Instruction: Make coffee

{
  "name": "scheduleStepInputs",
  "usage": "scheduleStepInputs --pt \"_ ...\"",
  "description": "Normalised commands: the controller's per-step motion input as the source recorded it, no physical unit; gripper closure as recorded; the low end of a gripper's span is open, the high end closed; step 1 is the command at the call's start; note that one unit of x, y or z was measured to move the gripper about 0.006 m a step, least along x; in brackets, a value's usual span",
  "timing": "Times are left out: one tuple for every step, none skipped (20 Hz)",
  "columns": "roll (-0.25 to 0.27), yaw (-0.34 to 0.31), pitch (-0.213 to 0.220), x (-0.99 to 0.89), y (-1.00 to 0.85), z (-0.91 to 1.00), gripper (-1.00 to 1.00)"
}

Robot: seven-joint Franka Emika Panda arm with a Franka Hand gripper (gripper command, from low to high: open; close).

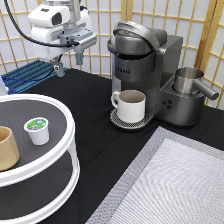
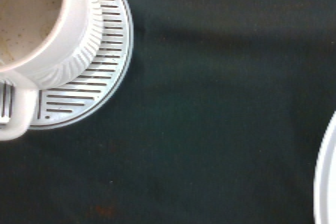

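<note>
While the black table (image 1: 95,150) carries everything needed, no part of the brewing appears to be under way. The coffee machine (image 1: 145,70) stands toward the exterior view's top right with its lid closed, and a cream mug (image 1: 131,105) is already set on the drip tray (image 2: 90,85) beneath the spout. A white two-tier stand (image 1: 65,150) fills the exterior view's bottom left, where a tan cup (image 1: 7,147) and the coffee pod (image 1: 37,130) are kept on the upper shelf, the pod upright with its green foil top showing. The gripper (image 1: 67,64) is held high at the exterior view's top left, well apart from the pod and the machine, with its fingers spread and nothing between them. The step in hand is judged to be the fetching of the pod, not yet started; a descent over the stand and a closing around the pod's tapered body would be called for.
</note>
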Motion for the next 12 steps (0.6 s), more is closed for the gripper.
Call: scheduleStepInputs --pt "0.000 0.000 0.016 0.11 0.00 0.00 -1.00" --pt "0.001 -0.004 0.044 0.30 0.00 0.13 -1.00" --pt "0.000 -0.026 0.104 0.49 0.00 0.39 -1.00" --pt "0.001 -0.032 0.088 0.65 -0.05 0.43 -1.00" --pt "0.000 -0.035 0.086 0.82 -0.03 0.65 -1.00" --pt "0.023 -0.024 0.105 0.89 -0.06 0.77 -1.00" --pt "0.048 -0.009 0.100 0.93 -0.13 0.85 -1.00" --pt "0.042 0.000 0.099 0.99 -0.09 0.92 -1.00" --pt "0.031 0.000 0.093 1.00 -0.07 0.94 -1.00" --pt "0.026 -0.002 0.079 0.97 -0.11 0.95 -1.00" --pt "0.040 -0.018 0.071 0.93 -0.17 0.91 -1.00" --pt "0.047 -0.023 0.072 0.92 -0.19 0.88 -1.00"
